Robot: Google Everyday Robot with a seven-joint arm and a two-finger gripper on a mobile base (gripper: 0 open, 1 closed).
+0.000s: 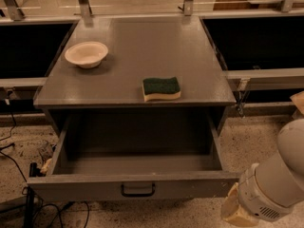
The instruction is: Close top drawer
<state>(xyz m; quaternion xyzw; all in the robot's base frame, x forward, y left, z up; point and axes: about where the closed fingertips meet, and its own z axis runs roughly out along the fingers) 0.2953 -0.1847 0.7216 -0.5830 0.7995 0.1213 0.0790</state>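
The top drawer (71,188) is a wide grey wooden drawer, pulled far out of the grey cabinet (142,42). Its inside shows nothing in it. A small black pull handle (137,189) sits at the centre of its flat front. My gripper (236,209) is at the lower right of the view, on the end of the white arm (278,182). It is just to the right of the drawer front's right corner, low near the floor.
On the cabinet top lie a beige bowl (86,54) at the left and a green-and-yellow sponge (161,88) near the front edge. Black cables (14,151) and a stand lie on the speckled floor at the left. Metal rails run behind the cabinet.
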